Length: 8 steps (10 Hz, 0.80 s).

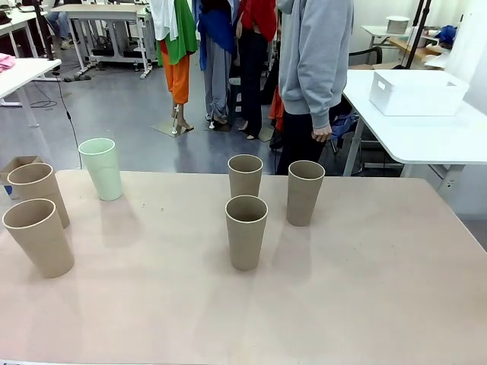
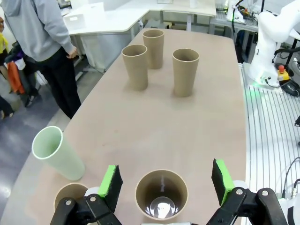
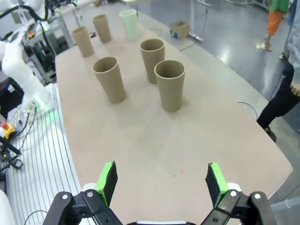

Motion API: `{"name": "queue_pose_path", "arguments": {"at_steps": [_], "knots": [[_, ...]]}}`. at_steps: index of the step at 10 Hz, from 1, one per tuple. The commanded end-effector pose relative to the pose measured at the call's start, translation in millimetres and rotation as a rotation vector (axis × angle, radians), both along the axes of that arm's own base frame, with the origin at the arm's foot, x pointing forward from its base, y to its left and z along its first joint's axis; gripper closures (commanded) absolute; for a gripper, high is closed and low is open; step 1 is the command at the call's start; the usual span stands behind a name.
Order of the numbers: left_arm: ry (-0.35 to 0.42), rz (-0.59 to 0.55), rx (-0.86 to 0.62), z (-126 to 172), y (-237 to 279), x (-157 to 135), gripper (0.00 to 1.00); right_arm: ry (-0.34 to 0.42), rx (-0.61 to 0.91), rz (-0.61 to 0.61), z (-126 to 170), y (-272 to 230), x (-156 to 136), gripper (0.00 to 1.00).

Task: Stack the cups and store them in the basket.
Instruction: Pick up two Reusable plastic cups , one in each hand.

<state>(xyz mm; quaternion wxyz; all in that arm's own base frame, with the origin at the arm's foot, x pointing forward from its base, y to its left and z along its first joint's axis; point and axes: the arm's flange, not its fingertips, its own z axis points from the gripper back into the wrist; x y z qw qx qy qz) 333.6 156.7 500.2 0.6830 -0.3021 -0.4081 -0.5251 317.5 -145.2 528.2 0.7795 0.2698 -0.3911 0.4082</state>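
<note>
Six cups (image 1: 246, 232) are seen upright on the table (image 1: 365, 289) — five brown, one mint. The mint cup (image 1: 101, 169) is taken as the marker. Two brown cups (image 1: 38, 237) are stood just beside it, on its left and nearer the robot. Three more are grouped well apart to its right. The basket (image 1: 417, 92) is set on a white side table (image 1: 456, 141), far to the mint cup's right and off the main table. A person (image 1: 314, 61) is seen standing beyond the three grouped cups.

The left gripper (image 2: 165, 180) is held above a brown cup next to the mint cup — fingers spread, nothing pinched. The right gripper (image 3: 160, 183) is held over bare table well away from the mint cup, its fingers spread wide and nothing gripped.
</note>
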Motion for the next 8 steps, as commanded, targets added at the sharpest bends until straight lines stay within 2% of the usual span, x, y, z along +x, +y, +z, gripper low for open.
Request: {"name": "queue_pose_path", "arguments": {"at_steps": [1, 8], "knots": [[-0.029, -0.015, -0.018, 2.8, 0.5, 2.3, 0.0, -0.026, 0.006, 0.017, 1.6, -2.2, 0.5, 0.0], [-0.029, -0.015, -0.018, 2.8, 0.5, 2.3, 0.0, -0.026, 0.006, 0.017, 1.6, -2.2, 0.5, 0.0]]}}
